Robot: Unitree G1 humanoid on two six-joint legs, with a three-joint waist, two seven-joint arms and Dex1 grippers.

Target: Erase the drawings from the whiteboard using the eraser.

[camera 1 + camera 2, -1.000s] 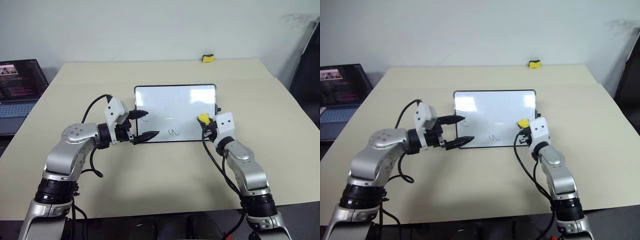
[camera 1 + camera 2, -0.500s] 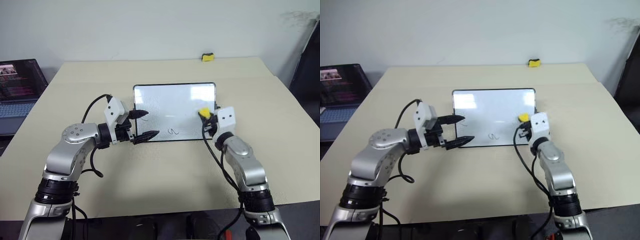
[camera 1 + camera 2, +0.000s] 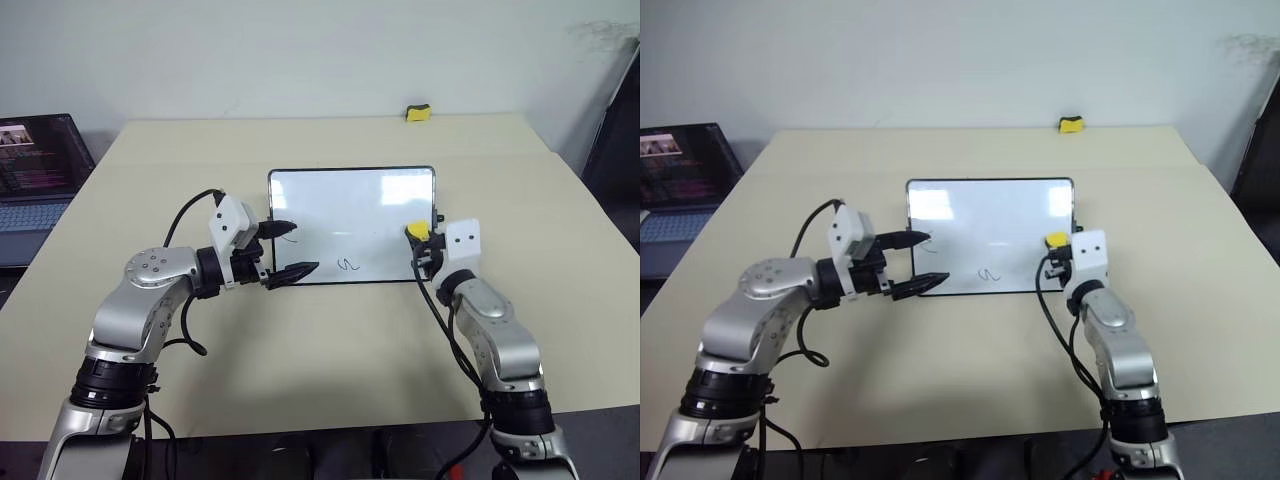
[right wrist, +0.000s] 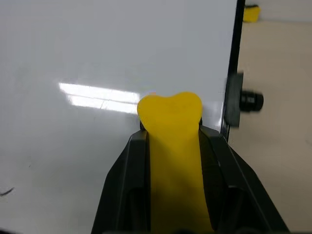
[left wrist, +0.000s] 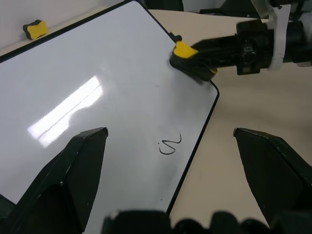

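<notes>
Yellow eraser (image 4: 170, 146) is pinched in my right pincer (image 3: 420, 243) at the whiteboard's (image 3: 350, 205) right edge, felt down for wiping; my left pincer (image 3: 285, 250), spread, hovers over its left part near a squiggle (image 3: 347, 265).

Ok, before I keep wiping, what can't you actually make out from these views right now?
- Eraser felt face: turned away under the yellow body in the right wrist view, so contact with the whiteboard is not visible.
- Squiggle by the left gripper: partly covered by its upper finger in the head views.
- Laptop: cut off by the frame edge, screen too small to read.
</notes>
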